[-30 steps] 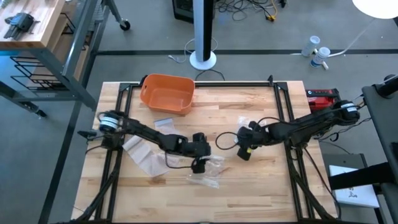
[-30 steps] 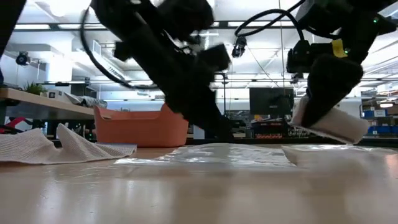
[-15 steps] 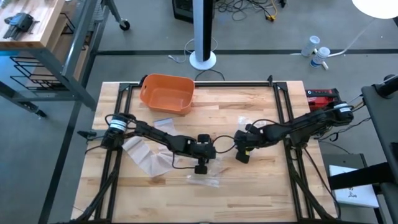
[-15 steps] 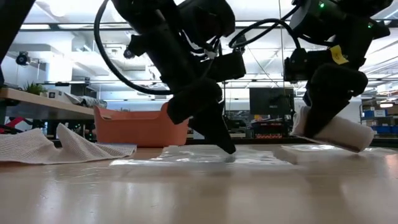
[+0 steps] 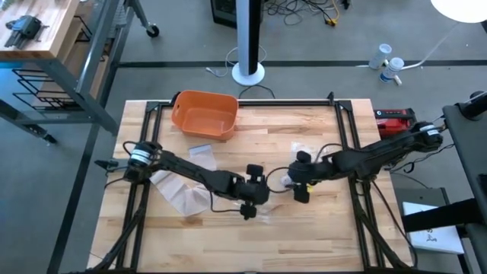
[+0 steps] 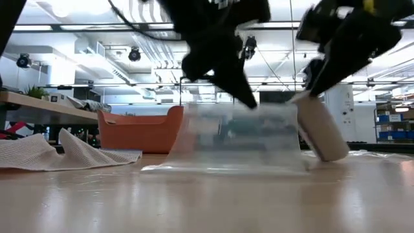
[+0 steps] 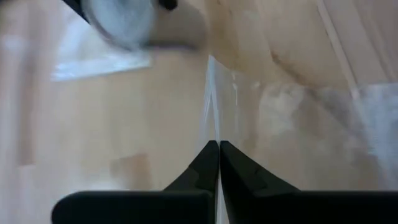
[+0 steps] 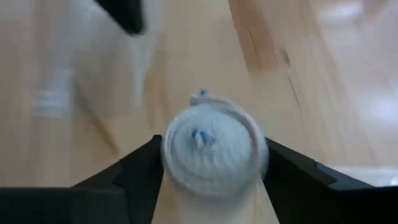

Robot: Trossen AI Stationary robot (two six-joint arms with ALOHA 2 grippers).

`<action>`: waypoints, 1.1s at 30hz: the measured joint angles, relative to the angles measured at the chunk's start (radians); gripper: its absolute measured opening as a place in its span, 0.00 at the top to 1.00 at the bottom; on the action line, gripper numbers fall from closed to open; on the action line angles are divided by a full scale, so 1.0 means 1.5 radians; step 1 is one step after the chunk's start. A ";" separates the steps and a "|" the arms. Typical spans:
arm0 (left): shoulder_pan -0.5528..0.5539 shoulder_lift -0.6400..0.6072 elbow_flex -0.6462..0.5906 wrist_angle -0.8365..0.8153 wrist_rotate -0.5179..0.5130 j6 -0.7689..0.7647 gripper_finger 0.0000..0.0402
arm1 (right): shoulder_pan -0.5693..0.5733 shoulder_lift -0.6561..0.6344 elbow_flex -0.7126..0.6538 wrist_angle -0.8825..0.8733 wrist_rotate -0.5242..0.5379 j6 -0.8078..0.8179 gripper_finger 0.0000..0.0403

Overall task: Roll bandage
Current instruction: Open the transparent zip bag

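My right gripper [image 5: 299, 185] is shut on a white rolled bandage [image 6: 321, 133], whose spiral end face [image 8: 210, 142] shows in the right wrist view. Left of it, my left gripper [image 5: 251, 204] is shut on a clear plastic wrapper [image 6: 236, 139]. The wrapper stands up off the table like a sheet, and its bottom edge [image 6: 220, 168] lies on the wood. The wrapper's right edge reaches as far as the roll; whether the two touch, I cannot tell. My left gripper pinches the wrapper's thin top edge [image 7: 211, 118] between its two shut fingertips, slanting down from above. The sheet hangs below the fingers [image 6: 249, 100] with its bottom edge on the table. My right gripper pinches the roll's curved sides [image 8: 168, 152] between its two fingers, near its upper end, from above. The roll sits tilted, its lower end [image 6: 333, 154] down at the table top.
An orange bin [image 5: 204, 114] stands at the far left of the table. White mesh [image 5: 176, 190] lies at the left, with a small packet [image 5: 199, 152] beyond it. Another wrapper [image 5: 300, 148] lies beyond the grippers. Bare wood lies along the near edge.
My left gripper came down onto the flat wrapper, took hold, and has risen, drawing the wrapper's top edge up while the bottom edge stays on the table. The roll in my right gripper has tipped more upright.
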 joint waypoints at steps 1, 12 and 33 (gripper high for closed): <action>-0.007 -0.001 0.018 -0.020 -0.020 0.003 1.00 | 0.005 -0.015 0.000 0.005 0.001 -0.016 0.38; -0.035 -0.024 0.085 -0.126 -0.074 -0.039 1.00 | 0.061 -0.038 -0.016 0.080 0.001 -0.048 0.45; -0.094 -0.080 0.086 -0.135 -0.229 -0.066 1.00 | 0.163 -0.028 -0.017 0.318 0.138 -0.059 0.54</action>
